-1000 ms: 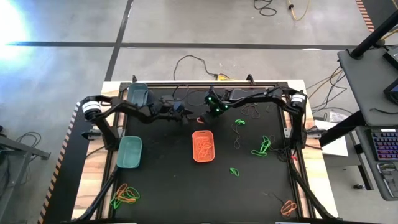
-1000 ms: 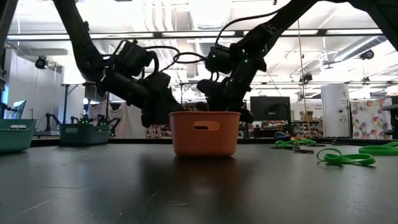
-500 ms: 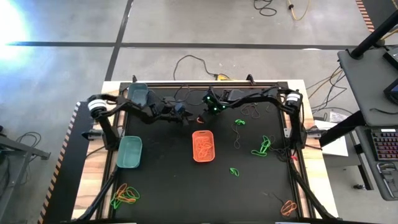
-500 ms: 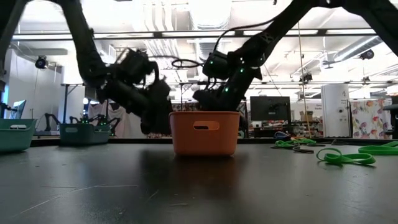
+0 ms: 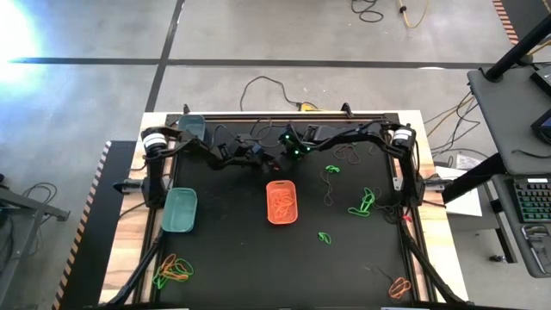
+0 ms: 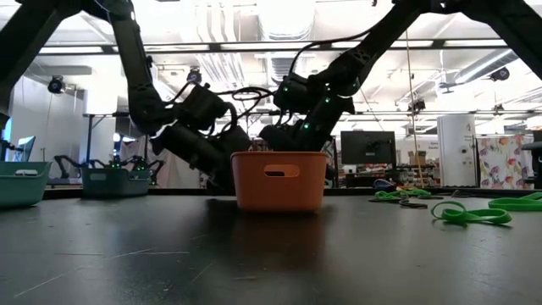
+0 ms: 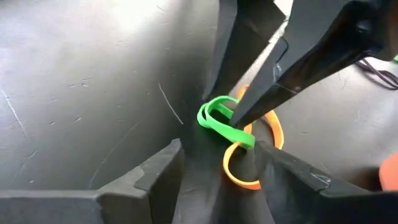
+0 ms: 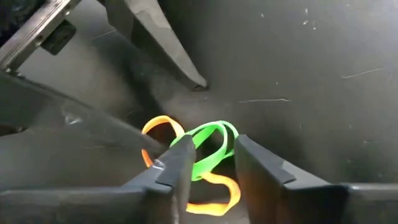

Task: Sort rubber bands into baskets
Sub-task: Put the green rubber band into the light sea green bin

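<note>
Black matting covers the table (image 5: 232,258), and both arms reach in to meet at its far middle, just beyond the orange basket (image 5: 281,201). The light teal basket (image 5: 180,210) sits well to the left, and the dark one (image 5: 191,129) is in the far left corner. Loose rubber bands (image 5: 362,203) lie scattered on the right and at the near corners.

Between the two grippers lies a tangle: a green band (image 7: 219,118) hooked through an orange band (image 7: 252,152). The right gripper (image 8: 208,163) has its fingers closing on the green loop, not yet pinching it. The left gripper (image 7: 217,163) stands partly open over the orange loop, one finger seemingly resting on it, not yet clamping.

To do this well, I'd say the left should pin or grip the orange firmly against the mat while the right draws the green away slowly and low, so the elastic doesn't snap back or drag both bands along together.
</note>
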You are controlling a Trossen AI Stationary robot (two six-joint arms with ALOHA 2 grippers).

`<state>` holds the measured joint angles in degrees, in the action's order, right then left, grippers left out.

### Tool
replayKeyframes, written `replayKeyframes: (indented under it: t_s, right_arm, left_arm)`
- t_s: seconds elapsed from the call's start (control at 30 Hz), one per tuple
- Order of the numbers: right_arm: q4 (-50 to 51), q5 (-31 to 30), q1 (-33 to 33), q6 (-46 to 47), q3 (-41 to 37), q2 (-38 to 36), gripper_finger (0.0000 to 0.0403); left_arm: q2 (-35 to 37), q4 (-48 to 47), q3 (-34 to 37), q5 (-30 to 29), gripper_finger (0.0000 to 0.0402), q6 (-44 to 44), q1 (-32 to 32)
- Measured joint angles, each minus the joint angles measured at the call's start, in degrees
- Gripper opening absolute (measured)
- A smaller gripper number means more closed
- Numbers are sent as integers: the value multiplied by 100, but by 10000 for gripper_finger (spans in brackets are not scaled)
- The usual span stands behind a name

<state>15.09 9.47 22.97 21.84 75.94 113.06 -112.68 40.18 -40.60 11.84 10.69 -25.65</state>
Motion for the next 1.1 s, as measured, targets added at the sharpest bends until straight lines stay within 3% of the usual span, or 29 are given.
replayKeyframes:
  t_s: [0.23,0.6,0.73,0.8,1.1]
  right_arm:
    - [100,244,-5,15,131,-7,16]
    - [603,437,-19,66,501,-13,9]
    - [615,412,-21,68,503,-13,9]
    - [618,407,-25,107,503,-13,9]
    - [1431,709,-111,60,663,-259,9]
  left_arm:
    - [0,-28,7,-57,158,9,-2]
    - [19,-200,35,-148,103,-97,48]
    - [-7,-223,44,-555,81,-448,220]
    - [-69,-260,36,-857,78,-610,315]
    - [-199,-211,105,-1104,76,-302,461]
